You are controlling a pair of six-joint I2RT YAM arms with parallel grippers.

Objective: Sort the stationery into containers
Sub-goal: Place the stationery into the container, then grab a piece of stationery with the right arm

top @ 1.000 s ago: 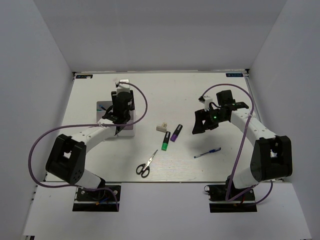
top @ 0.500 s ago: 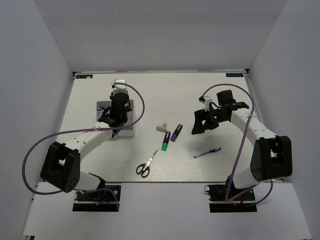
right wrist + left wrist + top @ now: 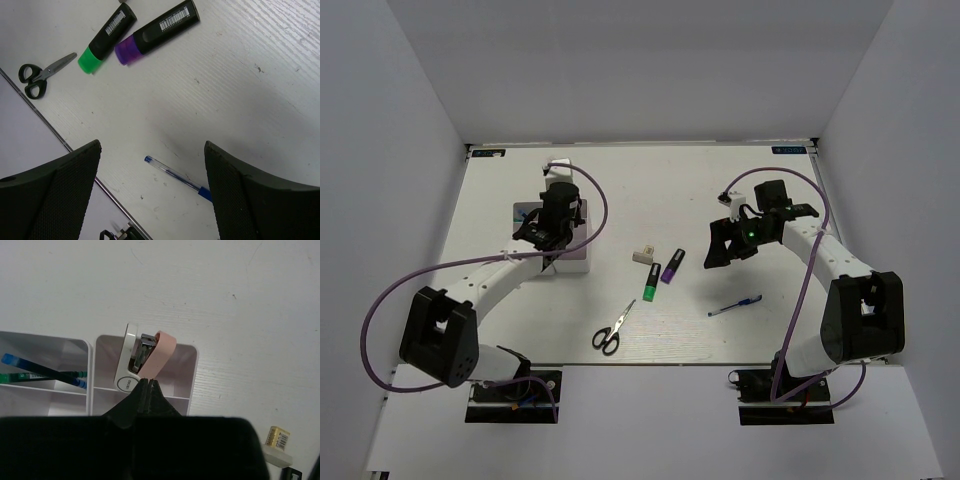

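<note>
My left gripper (image 3: 149, 382) is shut with nothing in it, just above the white organizer tray (image 3: 193, 371). A pink block (image 3: 160, 351) with a white and metal part leans in the compartment right before the closed tips. In the top view the left gripper (image 3: 552, 238) hangs over the tray (image 3: 524, 213). My right gripper (image 3: 151, 148) is open and empty above the thin blue pen (image 3: 175, 175). The green highlighter (image 3: 107, 37), purple highlighter (image 3: 157, 32) and scissors (image 3: 42, 72) lie further off on the table. A beige block (image 3: 643, 254) sits near the highlighters.
Blue and green pens (image 3: 45, 372) lie in the tray's left compartment. The table's near edge, a metal strip (image 3: 80, 162), runs close to the pen. In the top view the scissors (image 3: 611, 329) lie near that front edge, and white walls enclose the table.
The left gripper's jaws have come together over the tray, and the left arm's elbow has swung slightly leftward. The right arm and the loose items have not moved.
</note>
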